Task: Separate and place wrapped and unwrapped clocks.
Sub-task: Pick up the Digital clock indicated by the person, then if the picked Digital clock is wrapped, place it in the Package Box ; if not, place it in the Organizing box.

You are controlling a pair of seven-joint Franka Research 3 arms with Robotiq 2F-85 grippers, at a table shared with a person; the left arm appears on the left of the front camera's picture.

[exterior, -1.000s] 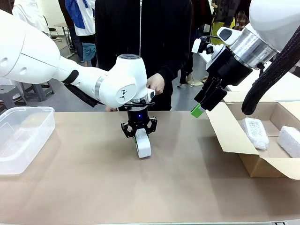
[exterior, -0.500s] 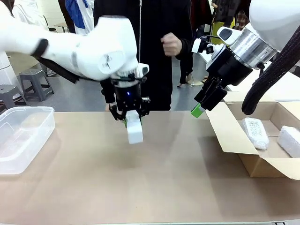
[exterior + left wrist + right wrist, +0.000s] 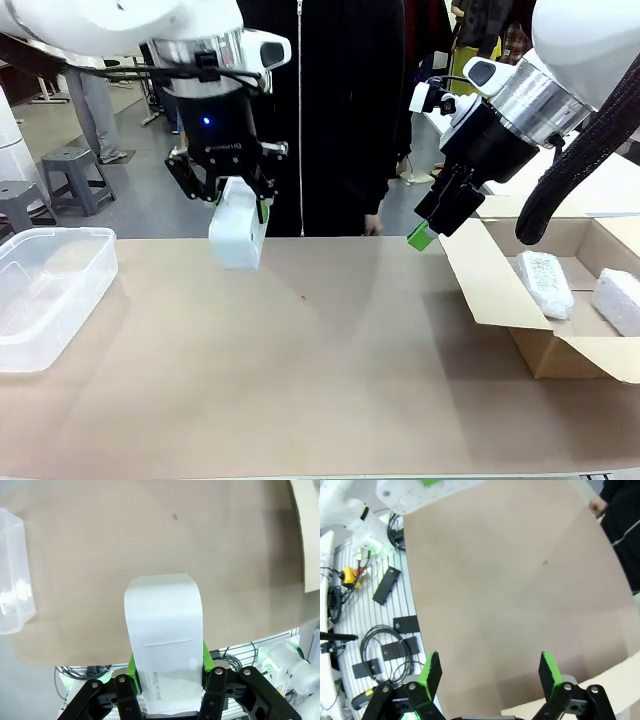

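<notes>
A bare smooth white clock [image 3: 238, 236] hangs in the air above the left half of the table, clamped between the green pads of my left gripper [image 3: 236, 205]. The left wrist view shows the same unwrapped clock [image 3: 164, 645] rising between that gripper's [image 3: 167, 667] fingers, high over the brown tabletop. Two wrapped clocks, a bubble-wrap bundle [image 3: 544, 284] and a second one [image 3: 618, 300] at the picture's edge, lie inside the cardboard box [image 3: 500, 300] at the right. My right gripper [image 3: 428, 230] hovers open beside the box's raised flap; its jaws [image 3: 487, 667] stand wide with nothing between them.
A clear plastic tub [image 3: 50, 292] stands at the table's left edge, its corner also visible from the left wrist [image 3: 14, 580]. A person in dark clothes stands at the far side, one hand [image 3: 371, 226] near the table edge. The brown tabletop [image 3: 320, 370] lies bare in the middle.
My left gripper has lifted the unwrapped clock off the table's middle and carried it up and to the left. The person's hand has dropped back. The right arm has stayed still.
</notes>
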